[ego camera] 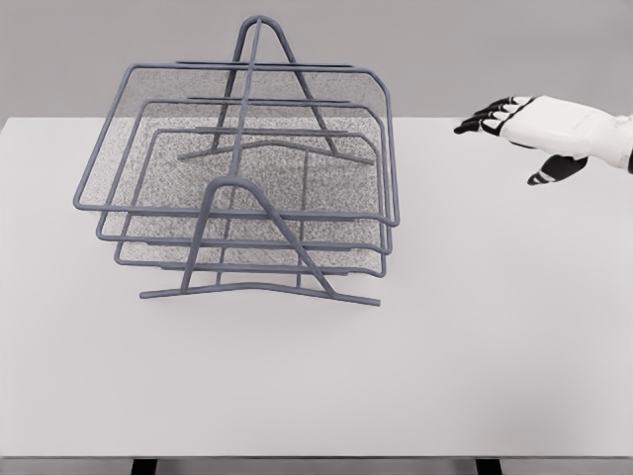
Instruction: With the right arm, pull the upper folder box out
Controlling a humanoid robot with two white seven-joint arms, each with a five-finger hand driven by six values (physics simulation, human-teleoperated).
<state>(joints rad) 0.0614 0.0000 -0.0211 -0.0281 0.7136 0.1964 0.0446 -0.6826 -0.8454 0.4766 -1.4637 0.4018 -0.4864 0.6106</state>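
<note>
The right hand (524,127) is seen entering from the right edge, held above the white table (475,346), fingers extended and loosely spread, nothing gripped. Black fingertips (473,124) are pointed left, thumb hung below the palm. Well to the hand's left, a grey wire-mesh three-tier file rack (242,193) is stood on the table, apart from the hand. The upper folder box (247,139) is seated as top tier, its right rim nearest the fingertips. Two mesh trays are stacked beneath it. Bare tabletop lies between hand and rack; nothing is placed in the gap.
</note>
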